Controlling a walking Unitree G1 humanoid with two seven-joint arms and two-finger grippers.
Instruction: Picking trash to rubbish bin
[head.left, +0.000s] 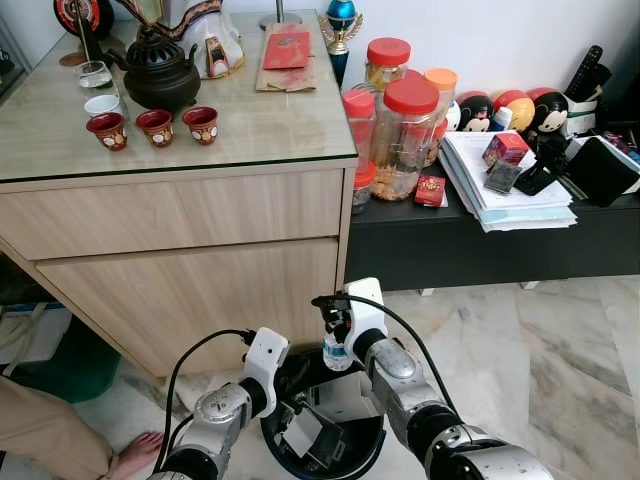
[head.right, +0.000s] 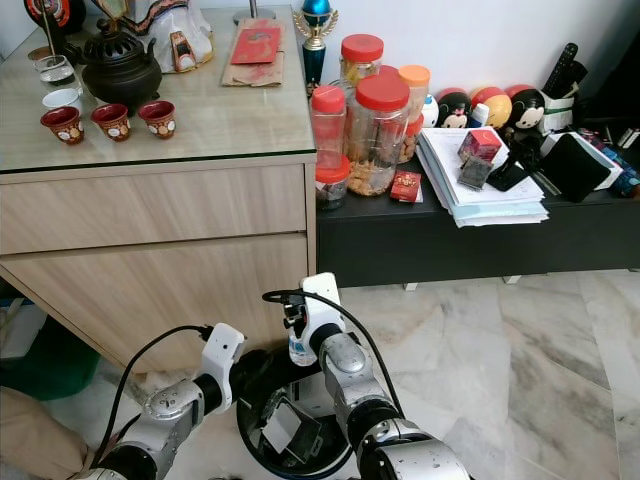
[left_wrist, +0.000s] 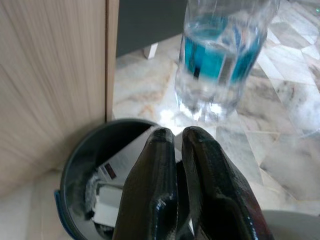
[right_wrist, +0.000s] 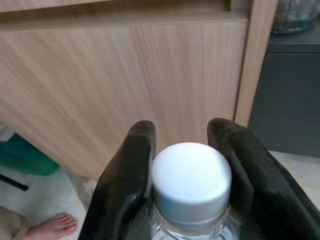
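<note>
A clear plastic bottle (head.left: 336, 352) with a blue label and a white cap (right_wrist: 191, 181) hangs upright over the black round rubbish bin (head.left: 372, 452). My right gripper (right_wrist: 184, 133) is shut on the bottle's neck, one finger on each side of the cap. My left gripper (left_wrist: 178, 134) is shut with nothing in it, over the bin's open mouth (left_wrist: 75, 167), just below and beside the bottle (left_wrist: 220, 55). Boxes and paper lie inside the bin.
The bin stands against a wooden drawer cabinet (head.left: 190, 270) with a tea set on top. A low black shelf (head.left: 480, 250) with jars and papers is at the right. A person's bare foot (head.left: 135, 452) is at the lower left. Marble floor (head.left: 540, 370) extends to the right.
</note>
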